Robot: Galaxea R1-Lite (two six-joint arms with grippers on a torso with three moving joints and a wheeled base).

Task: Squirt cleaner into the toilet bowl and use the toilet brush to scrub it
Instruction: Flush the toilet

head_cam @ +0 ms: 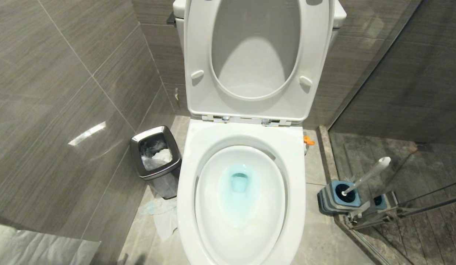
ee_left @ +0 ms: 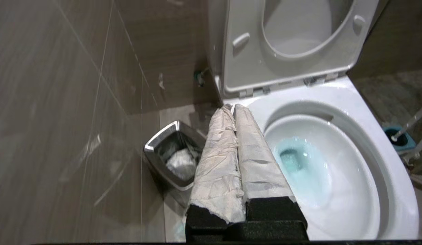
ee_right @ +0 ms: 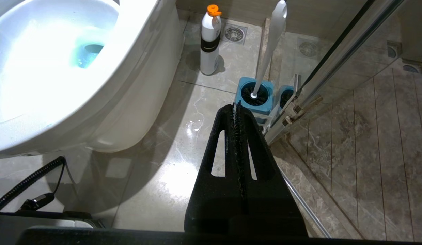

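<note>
Toilet bowl (head_cam: 242, 206) open, cleaner (head_cam: 238, 184) tinting water. Toilet brush (head_cam: 366, 176) in holder. Only right wrist view fully shows orange-capped bottle (ee_right: 209, 41). Left pincer (ee_left: 231, 108), right pincer (ee_right: 234, 108) clenched, empty.

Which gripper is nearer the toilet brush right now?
Right. The right gripper, shut and empty, hangs well short of the toilet brush in its holder. The left gripper, also shut, is across the toilet bowl, near the bin.
</note>
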